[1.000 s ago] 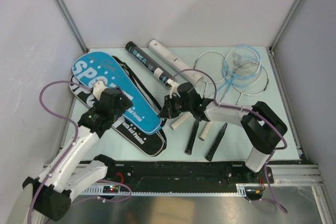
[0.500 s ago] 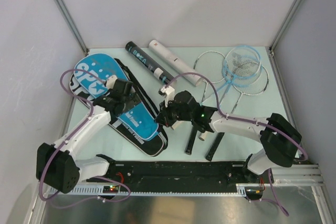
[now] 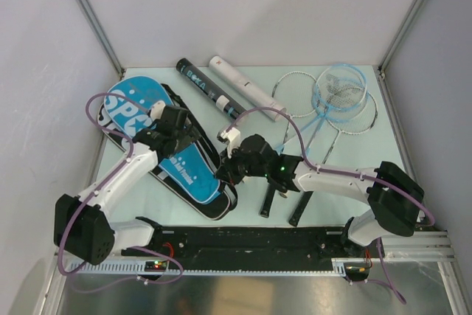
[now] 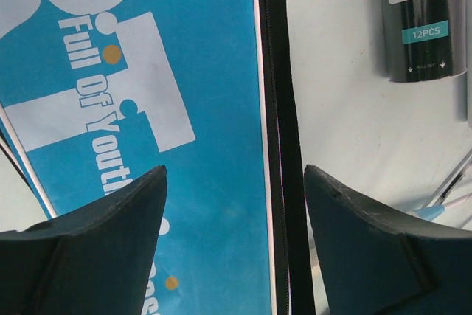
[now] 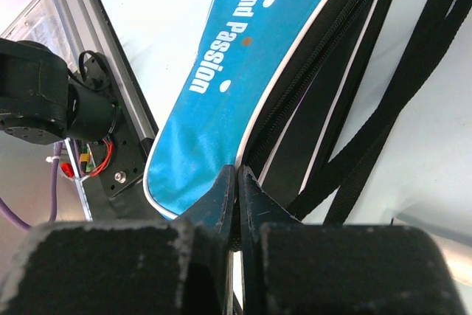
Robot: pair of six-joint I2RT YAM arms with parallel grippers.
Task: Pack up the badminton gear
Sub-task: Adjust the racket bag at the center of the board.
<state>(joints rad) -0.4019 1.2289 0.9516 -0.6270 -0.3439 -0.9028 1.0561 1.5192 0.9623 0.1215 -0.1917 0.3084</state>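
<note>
A blue SPORT racket bag (image 3: 177, 160) lies on a black one at the left of the table. My left gripper (image 3: 179, 132) hangs open over the blue bag (image 4: 184, 108), its jaws either side of the black zipper edge (image 4: 276, 145), holding nothing. My right gripper (image 3: 223, 172) is shut on the bag's black zipper edge (image 5: 254, 149) near the bag's narrow end. A black tube (image 3: 208, 88) and a white tube (image 3: 243, 86) lie at the back. Thin rackets (image 3: 335, 101) lie at the right, with black handles (image 3: 303, 209) near the front.
Black bag straps (image 5: 413, 57) trail beside the right gripper. The black tube's end (image 4: 425, 23) shows to the right of the left gripper. The black base rail (image 3: 251, 241) runs along the near edge. Frame posts and walls stand round the table.
My right gripper has moved slightly left and nearer. My left gripper has moved right and back along the blue bag.
</note>
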